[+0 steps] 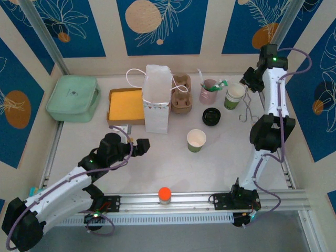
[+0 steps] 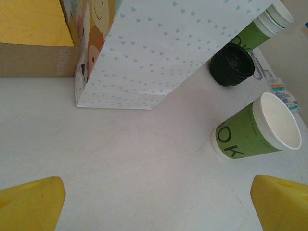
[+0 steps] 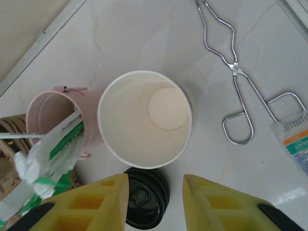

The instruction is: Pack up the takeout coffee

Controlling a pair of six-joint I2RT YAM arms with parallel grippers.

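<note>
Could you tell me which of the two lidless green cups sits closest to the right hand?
The green cup beside the pink cup, just in front of the right hand; the other cup stands alone mid-table.

Metal tongs lie beside a lidless cup (empty).

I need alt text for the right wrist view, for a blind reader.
An empty paper cup stands on a white table, seen from above; at the bottom, the right gripper's open yellow fingers frame a black lid. A pink cup with straws stands left of it; metal tongs lie right.
</note>
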